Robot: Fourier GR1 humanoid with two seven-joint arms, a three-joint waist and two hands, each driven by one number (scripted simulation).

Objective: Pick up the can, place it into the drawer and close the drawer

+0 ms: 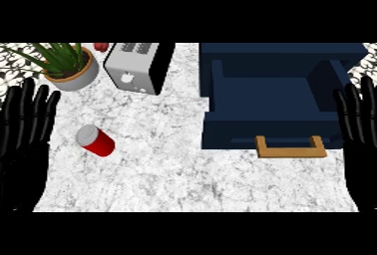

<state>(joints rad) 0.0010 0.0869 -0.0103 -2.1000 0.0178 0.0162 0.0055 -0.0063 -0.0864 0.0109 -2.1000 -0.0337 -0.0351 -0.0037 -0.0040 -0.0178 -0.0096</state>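
While we are looking down from the head view, our left hand [26, 134] is resting at the left edge, fingers straight and apart, holding nothing; our right hand [359, 127] is mirroring it at the right edge. The red can [95, 141] is standing on the marble counter [184, 174], lower left, well apart from the open navy drawer [273, 99] at upper right, its wooden handle [290, 148] facing us.

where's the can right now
In the head view the red can stands upright on the counter's left part, just right of the left hand, below the potted plant and toaster, well left of the blue drawer.
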